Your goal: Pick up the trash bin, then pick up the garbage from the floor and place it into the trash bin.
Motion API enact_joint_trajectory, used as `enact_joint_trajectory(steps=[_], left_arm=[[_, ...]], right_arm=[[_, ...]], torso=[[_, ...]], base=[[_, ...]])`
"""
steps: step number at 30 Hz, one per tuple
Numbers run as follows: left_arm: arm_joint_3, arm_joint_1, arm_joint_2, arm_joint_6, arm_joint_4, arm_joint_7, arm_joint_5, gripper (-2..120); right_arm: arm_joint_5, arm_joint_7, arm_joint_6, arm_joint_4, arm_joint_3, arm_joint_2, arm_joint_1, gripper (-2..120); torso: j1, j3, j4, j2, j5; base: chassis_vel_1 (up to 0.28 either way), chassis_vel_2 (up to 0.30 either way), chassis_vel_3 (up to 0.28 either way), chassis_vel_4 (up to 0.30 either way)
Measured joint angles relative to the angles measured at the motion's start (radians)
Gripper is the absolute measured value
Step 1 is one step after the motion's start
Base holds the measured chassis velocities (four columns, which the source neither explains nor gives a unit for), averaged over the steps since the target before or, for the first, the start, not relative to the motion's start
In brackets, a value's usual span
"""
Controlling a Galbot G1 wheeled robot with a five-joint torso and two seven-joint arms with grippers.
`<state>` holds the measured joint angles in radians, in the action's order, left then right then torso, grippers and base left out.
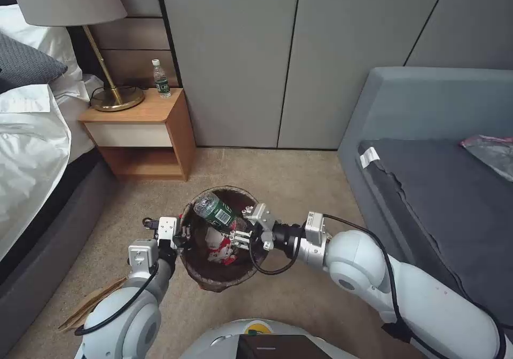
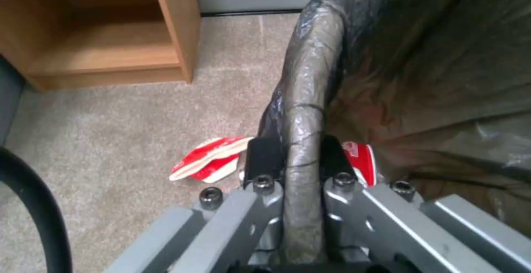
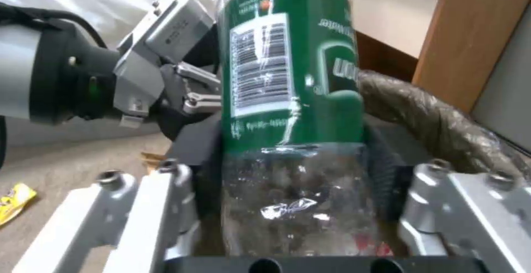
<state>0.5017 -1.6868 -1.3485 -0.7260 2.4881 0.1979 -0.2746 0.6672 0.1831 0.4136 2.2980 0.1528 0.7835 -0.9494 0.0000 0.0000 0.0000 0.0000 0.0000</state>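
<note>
Here, the left gripper clamps the near-left rim of the trash bin while the right gripper grips a green-labelled bottle, its long axis slanting far-left over the bin's mouth.

Soft, even indoor light with faint shadows; both wrist views blur slightly (glare on plastic).

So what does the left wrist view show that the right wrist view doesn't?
Left wrist only: a red-white paper carton on the carpet beside the bin, and the left gripper clamped on the rim. Right wrist only: the right gripper holding a clear plastic bottle with green label, plus a yellow wrapper on the floor. Both: the bag-lined round trash bin.
</note>
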Motion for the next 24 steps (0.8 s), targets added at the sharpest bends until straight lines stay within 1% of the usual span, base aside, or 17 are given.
enact_joint_trajectory(steps=[2, 3, 4, 5, 6, 9, 10, 12, 21, 24], left_arm=[[0.000, 0.001, -0.001, 0.000, -0.001, 0.000, 0.000, 2], [0.000, 0.001, -0.001, 0.000, -0.001, 0.000, 0.000, 2], [0.000, 0.001, -0.001, 0.000, -0.001, 0.000, 0.000, 2], [0.000, 0.001, -0.001, 0.000, -0.001, 0.000, 0.000, 2], [0.000, 0.001, -0.001, 0.000, -0.001, 0.000, 0.000, 2], [0.000, 0.001, -0.001, 0.000, -0.001, 0.000, -0.001, 2], [0.000, 0.001, -0.001, 0.000, -0.001, 0.000, -0.001, 2], [0.000, 0.002, -0.001, 0.000, -0.001, -0.001, -0.001, 2], [0.000, 0.002, -0.002, 0.001, -0.001, -0.001, -0.001, 2], [0.000, 0.001, -0.002, 0.001, -0.001, -0.001, -0.001, 2]], right_arm=[[-0.004, -0.007, 0.000, -0.003, 0.005, 0.004, 0.001, 62], [-0.005, -0.007, 0.000, -0.003, 0.005, 0.004, 0.001, 68], [-0.005, -0.007, 0.000, -0.003, 0.005, 0.004, 0.001, 68], [-0.005, -0.008, 0.000, -0.003, 0.005, 0.005, 0.001, 72], [-0.005, -0.008, 0.000, -0.003, 0.005, 0.005, 0.001, 72], [-0.004, -0.009, 0.000, 0.002, 0.000, 0.006, 0.001, 89], [-0.004, -0.009, 0.000, 0.002, 0.000, 0.006, 0.001, 89], [-0.002, -0.010, 0.000, 0.008, -0.009, 0.004, -0.003, 98], [0.018, -0.011, -0.004, 0.029, -0.053, -0.002, -0.016, 100], [0.050, -0.013, -0.005, 0.059, -0.103, -0.007, -0.022, 100]], torso=[[0.000, 0.000, 0.0000, 0.000, 0.0000], [0.000, 0.000, 0.0000, 0.000, 0.0000], [0.000, 0.000, 0.0000, 0.000, 0.0000], [0.000, 0.000, 0.0000, 0.000, 0.0000], [0.000, 0.000, 0.0000, 0.000, 0.0000], [0.000, 0.000, 0.0000, 0.000, 0.0000], [0.000, 0.000, 0.0000, 0.000, 0.0000], [0.000, 0.000, 0.0000, 0.000, 0.0000], [0.000, 0.000, 0.0000, 0.000, 0.0000], [0.000, 0.000, 0.0001, 0.000, 0.0000]], base=[[0.000, 0.000, 0.000, 0.000], [0.000, 0.000, 0.000, 0.000], [0.000, 0.000, 0.000, 0.000], [0.000, 0.000, 0.000, 0.000], [0.000, 0.000, 0.000, 0.000], [0.000, 0.000, 0.000, 0.000], [0.000, 0.000, 0.000, 0.000], [0.000, 0.000, 0.000, 0.000], [0.000, 0.000, 0.000, 0.000], [0.000, 0.000, 0.000, 0.000]])
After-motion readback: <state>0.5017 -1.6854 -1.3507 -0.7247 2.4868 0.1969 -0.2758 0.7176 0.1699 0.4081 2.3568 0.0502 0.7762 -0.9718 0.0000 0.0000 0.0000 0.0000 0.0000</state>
